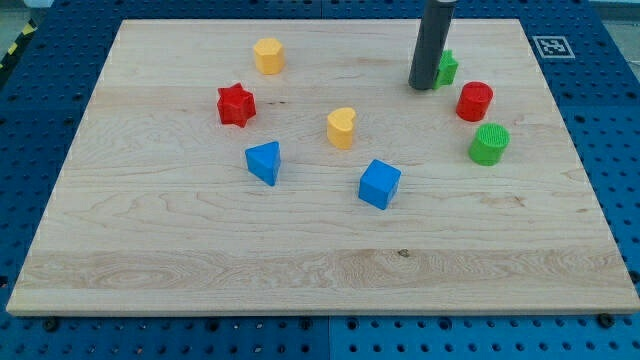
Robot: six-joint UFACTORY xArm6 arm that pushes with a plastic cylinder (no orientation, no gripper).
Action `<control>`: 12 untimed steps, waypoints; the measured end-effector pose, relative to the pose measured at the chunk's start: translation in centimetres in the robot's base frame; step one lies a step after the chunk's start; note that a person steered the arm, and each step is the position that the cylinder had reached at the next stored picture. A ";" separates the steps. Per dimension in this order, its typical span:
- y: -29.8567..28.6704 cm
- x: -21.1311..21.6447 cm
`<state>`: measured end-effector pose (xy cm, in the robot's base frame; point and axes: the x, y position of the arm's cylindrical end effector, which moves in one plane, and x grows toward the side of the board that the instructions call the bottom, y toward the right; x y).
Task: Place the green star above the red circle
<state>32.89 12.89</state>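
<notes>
My tip [423, 87], a plain rod with no fingers to open or close, touches the left side of the small green plastic star [446, 68] at upper right, just up-left of the red plastic cylinder [475, 101]; nudge rightward gently, avoiding overshoot.

The pale wooden surface [200, 250] shows fine lengthwise grain and a smooth, matt finish. On it, the green ribbed cylinder [489, 144] looks like matt plastic with fine ridges, as does the red circle [474, 101] just above it. The dark rod [431, 45] looks smooth and dull.
</notes>
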 end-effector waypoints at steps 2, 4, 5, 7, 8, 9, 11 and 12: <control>-3.7 -0.1; -4.6 -3.9; -4.5 -3.5; -0.3 -2.8; 1.8 -2.8; 2.5 -2.6; -3.8 -0.5; -8.6 0.9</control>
<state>33.77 4.30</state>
